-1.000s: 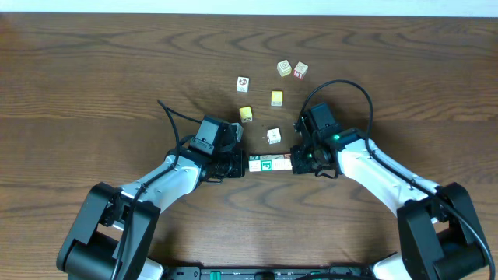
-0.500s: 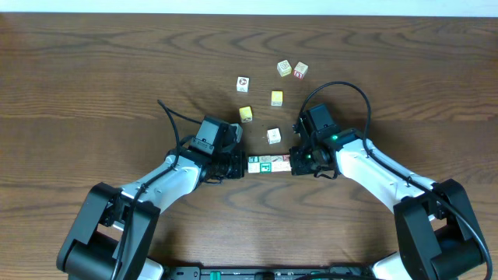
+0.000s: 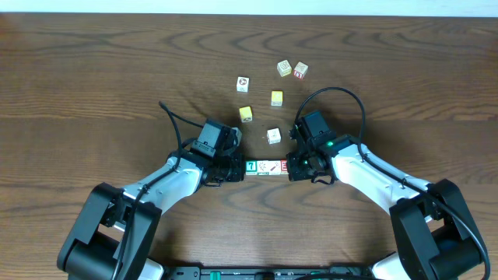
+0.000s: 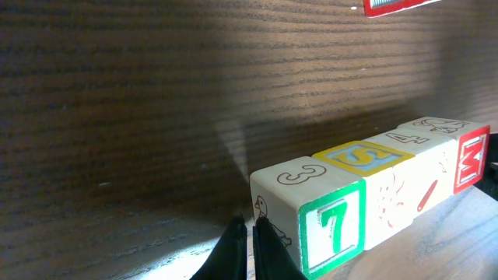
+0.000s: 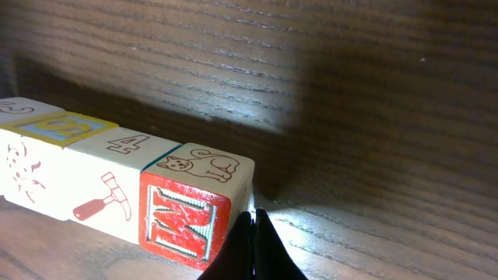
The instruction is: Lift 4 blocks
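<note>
Item: row of four blocks [image 3: 266,166], green "7" block [image 4: 331,229] through red "M" block [image 5: 183,222], at the middle of the tabletop [image 3: 93,78], apparently raised off it. Left gripper [image 4: 249,247] and right gripper [image 5: 250,237] had their fingers fully together, tips butted against the row's ends. Risk: uneven end-pressure or misalignment would buckle the row and spill it.

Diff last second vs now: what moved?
The row of four wooden picture blocks, squeezed end to end between the shut left gripper and shut right gripper, shifted slightly toward the left arm's side and the robot's base. Nothing gripped or released. The six loose wooden cubes stayed put.
</note>
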`<state>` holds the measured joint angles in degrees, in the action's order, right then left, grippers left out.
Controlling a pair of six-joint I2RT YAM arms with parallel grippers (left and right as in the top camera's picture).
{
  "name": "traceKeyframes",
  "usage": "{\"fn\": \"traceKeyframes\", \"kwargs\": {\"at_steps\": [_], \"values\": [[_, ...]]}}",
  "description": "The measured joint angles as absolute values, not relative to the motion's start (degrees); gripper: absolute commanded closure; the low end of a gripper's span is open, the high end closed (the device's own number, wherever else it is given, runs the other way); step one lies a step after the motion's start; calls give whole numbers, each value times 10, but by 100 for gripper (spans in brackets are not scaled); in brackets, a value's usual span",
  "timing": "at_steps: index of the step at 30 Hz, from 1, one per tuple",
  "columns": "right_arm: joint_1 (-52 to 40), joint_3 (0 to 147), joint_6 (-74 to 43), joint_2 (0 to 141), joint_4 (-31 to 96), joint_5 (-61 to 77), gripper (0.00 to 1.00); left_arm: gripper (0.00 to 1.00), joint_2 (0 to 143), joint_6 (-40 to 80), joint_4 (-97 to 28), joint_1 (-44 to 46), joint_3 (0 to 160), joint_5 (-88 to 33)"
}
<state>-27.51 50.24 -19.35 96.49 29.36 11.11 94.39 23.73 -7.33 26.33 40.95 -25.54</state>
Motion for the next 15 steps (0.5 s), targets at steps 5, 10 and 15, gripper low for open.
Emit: {"fn": "traceKeyframes", "kwargs": {"at_steps": [5,10,15], "values": [[-285,502,-195,965,306,98,99,92,944,237,-75,268,409,-240],[-285,502,-196,965,306,88,99,92,944,237,-73,275,409,-226],[-285,502,-196,965,305,65,99,91,944,237,-71,279,409,-205]]}}
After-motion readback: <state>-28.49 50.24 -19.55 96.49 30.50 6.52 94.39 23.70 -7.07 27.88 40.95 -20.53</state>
